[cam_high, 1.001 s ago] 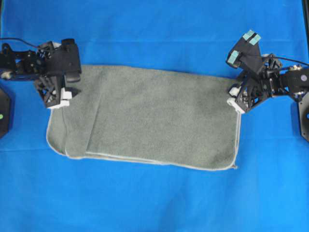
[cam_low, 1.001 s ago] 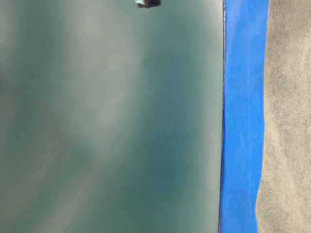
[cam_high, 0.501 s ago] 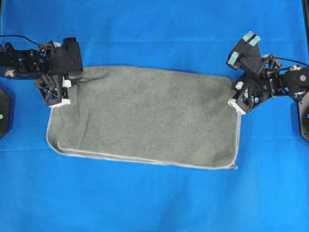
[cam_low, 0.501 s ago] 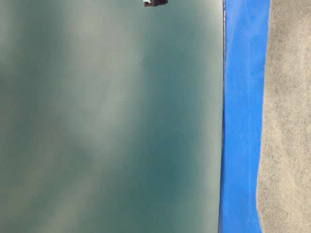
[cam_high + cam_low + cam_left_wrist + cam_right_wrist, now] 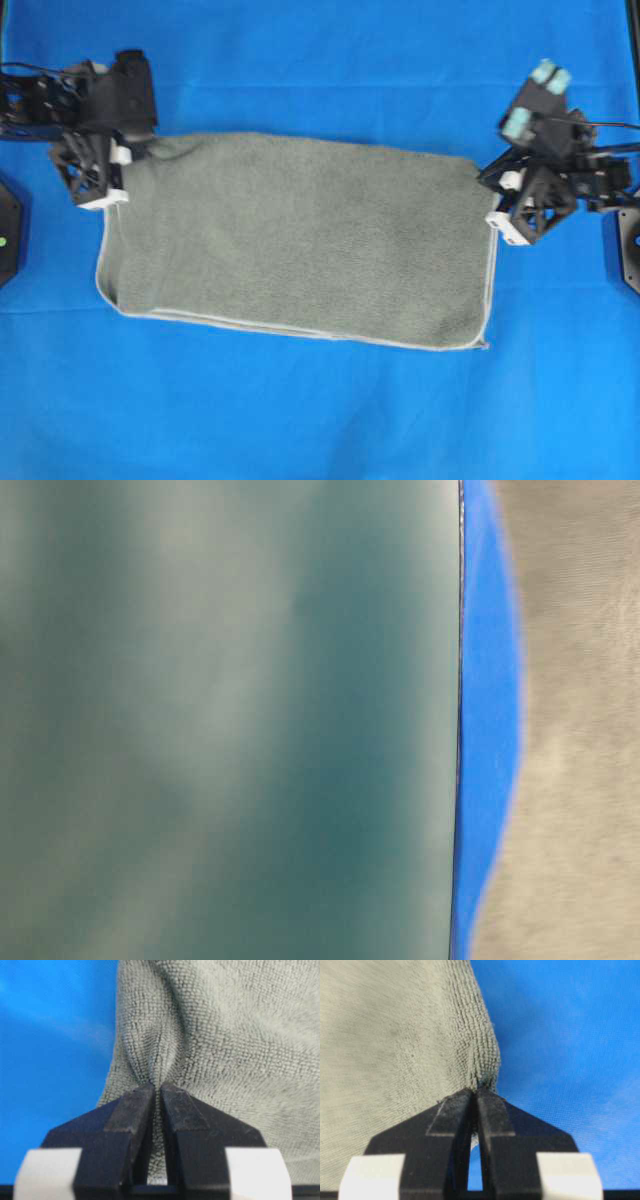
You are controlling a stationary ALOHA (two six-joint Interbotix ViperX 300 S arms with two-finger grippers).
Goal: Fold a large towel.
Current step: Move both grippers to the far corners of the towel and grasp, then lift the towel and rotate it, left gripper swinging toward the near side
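Observation:
The grey-green towel (image 5: 300, 240) lies spread lengthwise on the blue cloth, folded over itself, with its pale hem along the front and side edges. My left gripper (image 5: 120, 175) is shut on the towel's far left corner; in the left wrist view the jaws (image 5: 156, 1091) pinch a gathered pleat of towel (image 5: 225, 1035). At the far right corner my right gripper (image 5: 493, 198) is shut on the edge; in the right wrist view its tips (image 5: 475, 1094) clamp the towel (image 5: 395, 1035) right at its rim. The table-level view shows blurred towel (image 5: 580, 730).
The blue cloth (image 5: 320, 420) covers the whole table around the towel. Black arm bases stand at the left edge (image 5: 8, 230) and the right edge (image 5: 628, 250). A blurred dark grey-green surface (image 5: 220, 720) fills most of the table-level view.
Both grippers have shut on the towel's far corners. The left one moved left and away, the right one moved up. The towel is drawn out and the crease at its left end has flattened.

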